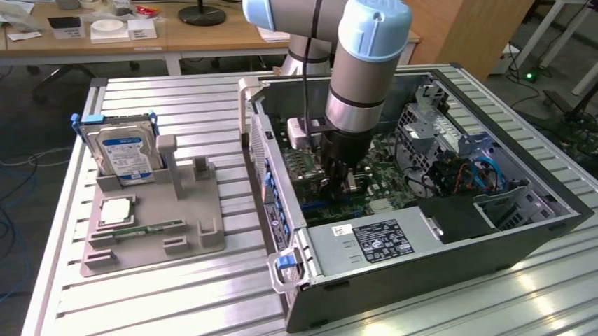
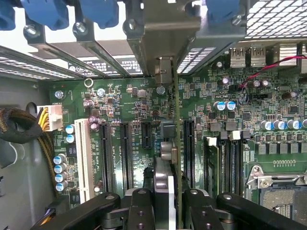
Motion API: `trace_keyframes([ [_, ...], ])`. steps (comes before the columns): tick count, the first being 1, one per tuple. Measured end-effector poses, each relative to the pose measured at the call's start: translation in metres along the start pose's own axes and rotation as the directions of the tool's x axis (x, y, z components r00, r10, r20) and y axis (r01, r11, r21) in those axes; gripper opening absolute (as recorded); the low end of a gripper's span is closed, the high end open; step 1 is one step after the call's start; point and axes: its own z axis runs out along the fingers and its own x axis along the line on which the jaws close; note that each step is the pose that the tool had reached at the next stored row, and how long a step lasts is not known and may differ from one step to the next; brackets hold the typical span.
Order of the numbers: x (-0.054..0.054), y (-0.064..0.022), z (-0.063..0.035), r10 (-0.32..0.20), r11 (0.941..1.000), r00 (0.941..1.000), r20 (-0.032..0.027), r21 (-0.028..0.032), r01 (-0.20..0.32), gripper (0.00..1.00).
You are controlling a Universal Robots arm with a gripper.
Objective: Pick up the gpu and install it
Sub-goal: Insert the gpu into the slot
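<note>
Install step in hand: the pincer [image 2: 169, 203] pinches the gpu [image 2: 175, 143] edge-on, low inside the case [image 1: 523, 231] over the motherboard [image 2: 129, 96] — seating likely calls for squaring it over a slot.

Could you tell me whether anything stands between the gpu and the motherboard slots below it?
Nothing visible does. The gpu, held edge-on by the gripper, hangs above the motherboard with bare slots beside it.
</note>
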Motion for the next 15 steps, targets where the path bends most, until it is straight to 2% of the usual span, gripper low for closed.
trace_keyframes([
  [15,-0.0009,0.0001,0.0006,0.0,1.0,1.0,0.0002,0.0001,0.0,0.29],
])
